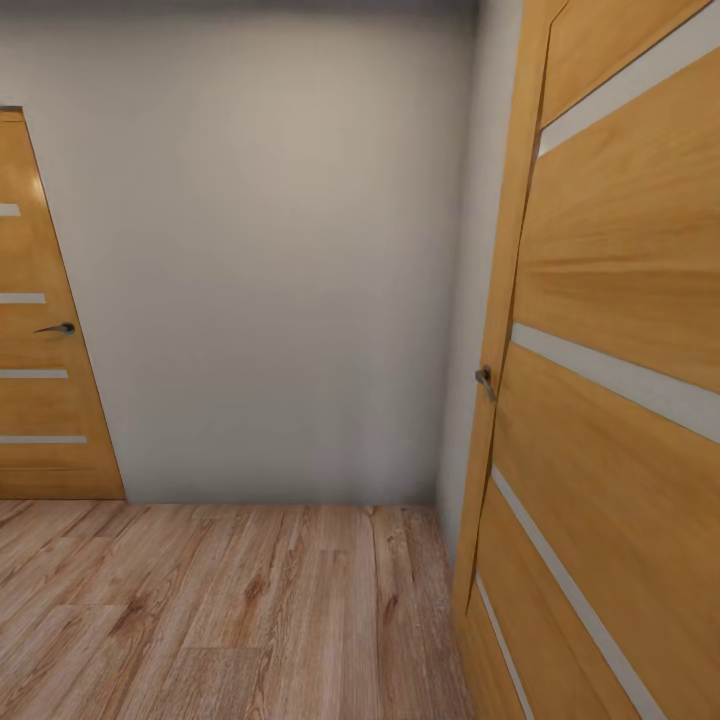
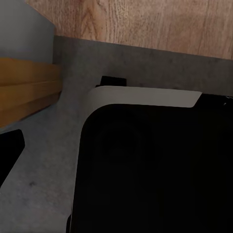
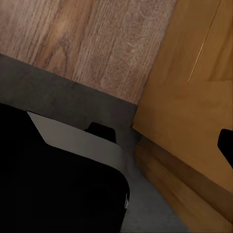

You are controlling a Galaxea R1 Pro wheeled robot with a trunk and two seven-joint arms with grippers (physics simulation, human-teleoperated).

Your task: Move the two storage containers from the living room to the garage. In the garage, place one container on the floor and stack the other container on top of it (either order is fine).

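An open wooden door (image 1: 620, 400) with pale stripes and a metal handle (image 1: 485, 380) stands close. A second, shut door (image 1: 45, 380) sits beside a plain grey wall (image 1: 270, 260). Wood-plank flooring (image 1: 220, 610) lies below.

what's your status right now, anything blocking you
Hand states can't be told from the wrist views. No containers in sight. Open wood door close on the right, wall ahead, wood-plank floor.

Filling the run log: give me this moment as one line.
location: hallway, wood-plank floor | right: open wood-panelled door | left: second door | ahead: wall | base: on grey concrete
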